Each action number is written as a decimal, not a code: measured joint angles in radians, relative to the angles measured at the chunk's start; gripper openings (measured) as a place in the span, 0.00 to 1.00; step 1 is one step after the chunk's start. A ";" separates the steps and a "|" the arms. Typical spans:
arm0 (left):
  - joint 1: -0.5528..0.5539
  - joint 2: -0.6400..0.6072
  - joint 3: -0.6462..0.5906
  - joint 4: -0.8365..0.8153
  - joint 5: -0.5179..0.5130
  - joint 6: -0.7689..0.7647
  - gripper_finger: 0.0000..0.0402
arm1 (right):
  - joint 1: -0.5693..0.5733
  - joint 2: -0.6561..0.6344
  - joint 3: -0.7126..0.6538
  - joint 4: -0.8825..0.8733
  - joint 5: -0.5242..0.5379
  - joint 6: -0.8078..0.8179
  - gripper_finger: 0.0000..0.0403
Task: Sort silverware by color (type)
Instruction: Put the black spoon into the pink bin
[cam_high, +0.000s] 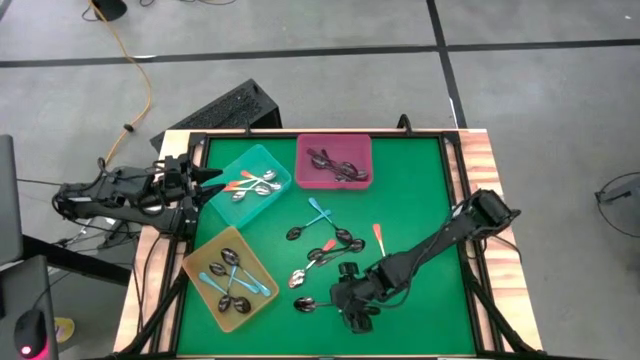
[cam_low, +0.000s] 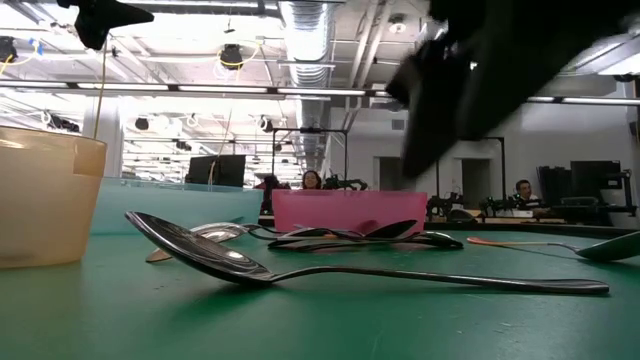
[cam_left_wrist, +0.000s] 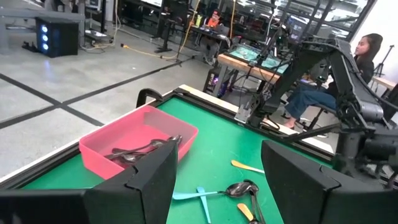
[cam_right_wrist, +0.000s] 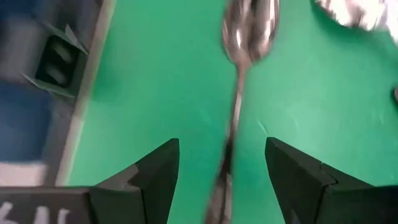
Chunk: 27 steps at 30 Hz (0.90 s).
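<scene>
The right arm reaches in from the table's far right edge, bent low across the green mat (cam_high: 420, 190), its right gripper (cam_high: 352, 312) part open and holding nothing, fingers straddling the handle of an all-metal spoon (cam_right_wrist: 239, 56) lying on the mat near the front edge. The left gripper (cam_high: 207, 186) hovers at the teal tray (cam_high: 232, 172), also part open and empty. More spoons lie mid-mat and in the teal, pink (cam_high: 334, 145) and yellow (cam_high: 196, 260) trays

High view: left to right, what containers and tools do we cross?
Left tool → yellow tray → teal tray → pink tray → right tool.
</scene>
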 joint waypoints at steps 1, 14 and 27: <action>0.000 0.000 0.000 0.000 0.000 0.000 0.54 | -0.003 0.012 0.014 -0.020 -0.001 -0.015 0.62; 0.000 0.000 0.000 0.000 0.006 0.000 0.54 | -0.011 0.027 0.101 -0.110 0.082 -0.083 0.62; 0.000 0.000 0.000 -0.013 0.008 0.003 0.54 | 0.010 0.176 0.214 -0.145 0.114 -0.062 0.62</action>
